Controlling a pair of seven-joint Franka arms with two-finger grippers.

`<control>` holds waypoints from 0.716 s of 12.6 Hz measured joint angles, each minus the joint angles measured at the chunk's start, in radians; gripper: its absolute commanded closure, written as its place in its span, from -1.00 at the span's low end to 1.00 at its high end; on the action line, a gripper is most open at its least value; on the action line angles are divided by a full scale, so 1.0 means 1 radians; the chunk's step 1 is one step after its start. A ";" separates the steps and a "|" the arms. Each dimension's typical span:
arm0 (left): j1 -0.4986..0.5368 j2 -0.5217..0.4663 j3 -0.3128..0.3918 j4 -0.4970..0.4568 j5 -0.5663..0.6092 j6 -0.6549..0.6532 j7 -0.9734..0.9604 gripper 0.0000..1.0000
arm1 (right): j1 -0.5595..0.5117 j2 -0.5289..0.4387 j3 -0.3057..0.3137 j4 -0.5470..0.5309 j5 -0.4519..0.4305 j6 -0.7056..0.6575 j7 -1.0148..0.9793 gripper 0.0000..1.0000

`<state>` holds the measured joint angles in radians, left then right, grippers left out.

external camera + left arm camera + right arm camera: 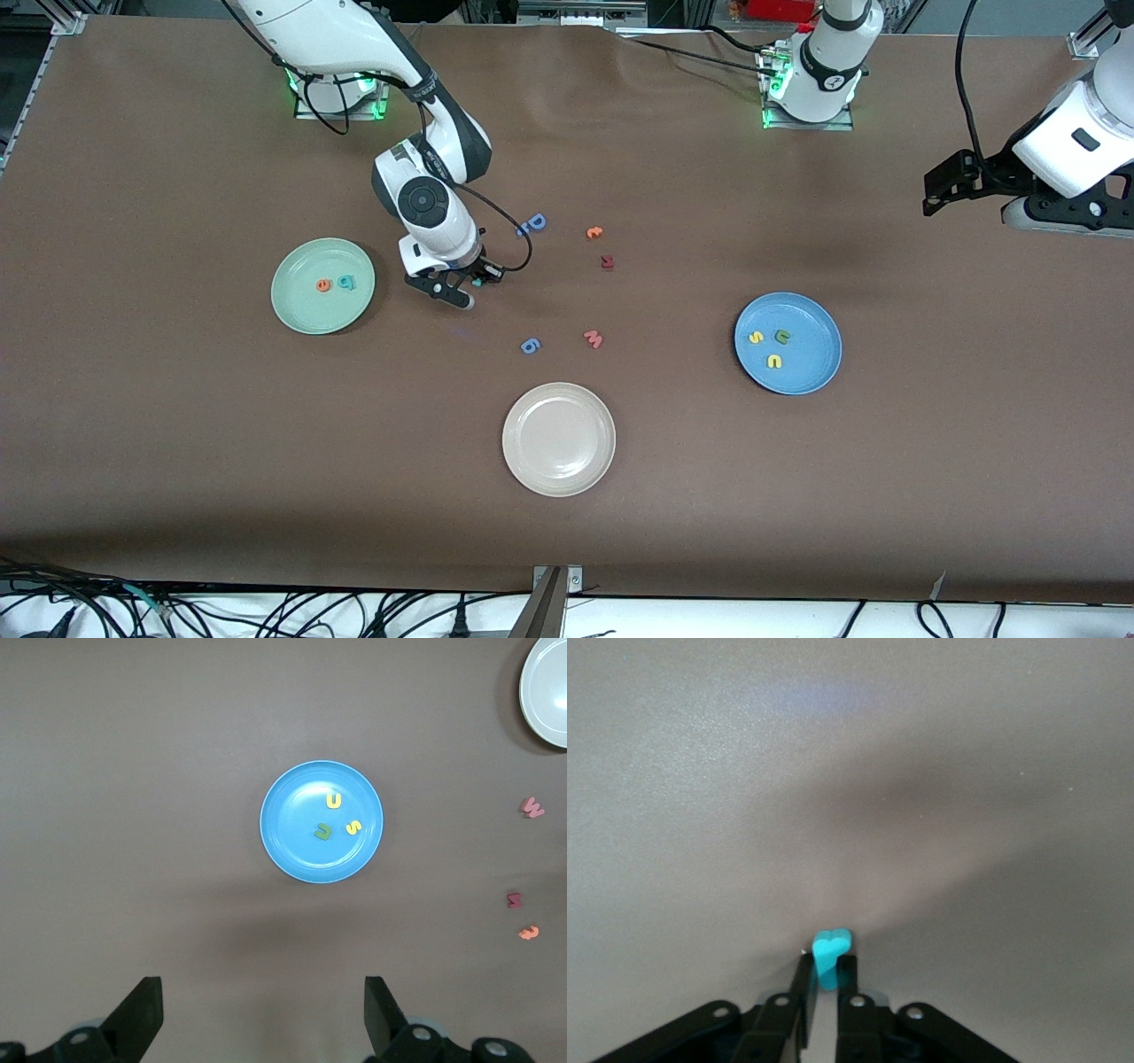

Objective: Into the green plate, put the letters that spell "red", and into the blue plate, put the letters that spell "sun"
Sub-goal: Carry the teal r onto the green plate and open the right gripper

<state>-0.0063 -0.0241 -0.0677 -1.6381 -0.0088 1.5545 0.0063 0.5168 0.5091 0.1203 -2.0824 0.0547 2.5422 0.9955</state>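
Observation:
My right gripper point(476, 285) is shut on the thin teal "r" point(831, 952), low at the table beside the green plate point(306, 310). An orange "e" point(323, 285) and a teal "d" point(345, 282) lie in that plate. The blue plate point(811, 372) holds a yellow "s" point(756, 337), an olive letter point(782, 335) and a yellow one point(774, 361); the left wrist view looks down on that blue plate point(292, 850). My left gripper point(262, 1001) hangs open and holds nothing, high over the left arm's end of the table.
Loose letters lie mid-table: a blue "D" point(532, 224), an orange piece point(594, 232), a dark red one point(607, 261), a pink "w" point(594, 338) and a blue "6" point(530, 346). A beige-white plate point(558, 478) sits nearer the front camera.

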 measured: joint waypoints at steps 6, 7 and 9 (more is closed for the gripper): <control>0.000 0.000 0.000 -0.001 0.000 0.002 0.001 -1.00 | 0.000 -0.001 -0.001 0.001 0.000 -0.001 0.001 1.00; -0.001 0.000 0.000 -0.001 0.000 0.003 0.001 -1.00 | 0.000 -0.003 -0.006 0.003 0.000 -0.002 0.001 1.00; -0.001 0.000 -0.001 -0.001 0.000 0.003 0.001 -1.00 | -0.001 -0.022 -0.035 0.017 0.000 -0.043 -0.008 1.00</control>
<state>-0.0071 -0.0244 -0.0688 -1.6387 -0.0088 1.5577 0.0077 0.5153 0.4874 0.0858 -2.0657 0.0546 2.4988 0.9878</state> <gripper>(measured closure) 0.000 0.899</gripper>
